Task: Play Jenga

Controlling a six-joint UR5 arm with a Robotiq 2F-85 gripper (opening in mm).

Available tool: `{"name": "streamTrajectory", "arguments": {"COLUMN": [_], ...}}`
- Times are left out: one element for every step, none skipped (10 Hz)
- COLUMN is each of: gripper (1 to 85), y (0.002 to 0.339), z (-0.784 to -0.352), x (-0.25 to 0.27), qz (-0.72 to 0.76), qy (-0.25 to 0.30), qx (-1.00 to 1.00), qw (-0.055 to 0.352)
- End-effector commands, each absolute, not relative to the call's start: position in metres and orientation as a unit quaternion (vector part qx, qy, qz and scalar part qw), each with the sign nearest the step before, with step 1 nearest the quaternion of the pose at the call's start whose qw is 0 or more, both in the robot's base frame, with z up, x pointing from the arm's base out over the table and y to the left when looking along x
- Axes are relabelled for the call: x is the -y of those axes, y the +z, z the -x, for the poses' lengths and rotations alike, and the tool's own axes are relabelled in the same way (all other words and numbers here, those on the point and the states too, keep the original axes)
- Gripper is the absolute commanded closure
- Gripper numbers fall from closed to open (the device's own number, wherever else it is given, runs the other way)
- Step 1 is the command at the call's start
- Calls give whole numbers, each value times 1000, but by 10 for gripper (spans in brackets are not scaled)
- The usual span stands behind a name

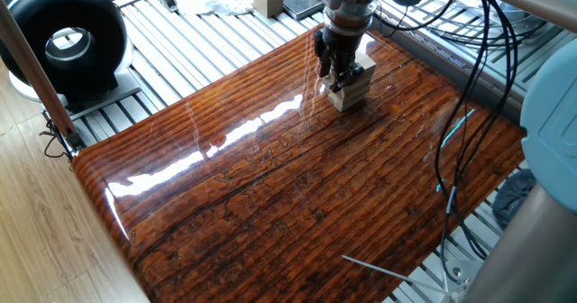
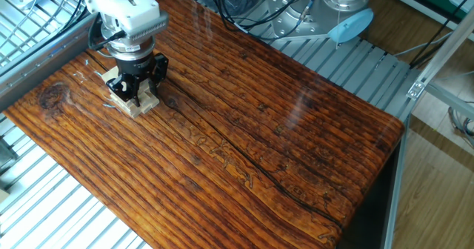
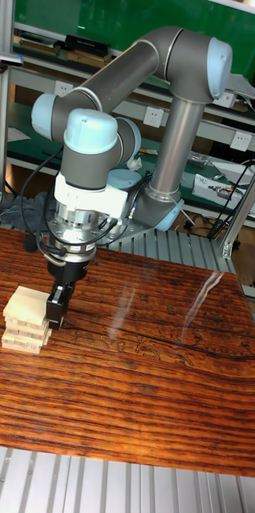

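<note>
While the Jenga tower (image 3: 25,321) stands intact on the tabletop (image 1: 297,186), the hand (image 3: 56,314) presses beside it, fingers narrow, grip unclear; no block is out yet.

Hand (image 2: 138,88) lowered over Jenga tower (image 2: 133,99), dark wooden table (image 2: 296,153)

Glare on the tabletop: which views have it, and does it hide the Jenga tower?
One fixed view: bright white glare streaks across the table, short of the Jenga tower. The other fixed view: only faint sheen. Tall fixed view: soft reflections; tower clear beside the pincer.
</note>
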State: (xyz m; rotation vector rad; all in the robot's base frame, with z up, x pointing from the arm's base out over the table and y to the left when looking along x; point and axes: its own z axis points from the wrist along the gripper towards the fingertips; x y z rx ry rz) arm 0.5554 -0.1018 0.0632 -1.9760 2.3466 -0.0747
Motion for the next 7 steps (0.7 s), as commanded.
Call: {"name": "streamTrajectory", "arguments": {"gripper": [393, 393, 393, 393, 393, 397, 397], "y": [63, 62, 60, 59, 59, 59, 59], "z": [-556, -556, -557, -556, -556, -554, -554], "x": [102, 103, 103, 103, 102, 101, 101], "qz": [636, 636, 637, 636, 634, 633, 633], "qy": [-21, -21, -19, -18, -16, -13, -11], "qx": [-771, -770, -769, -770, -772, -773, -773], "qw": [39, 39, 40, 38, 38, 37, 37]}}
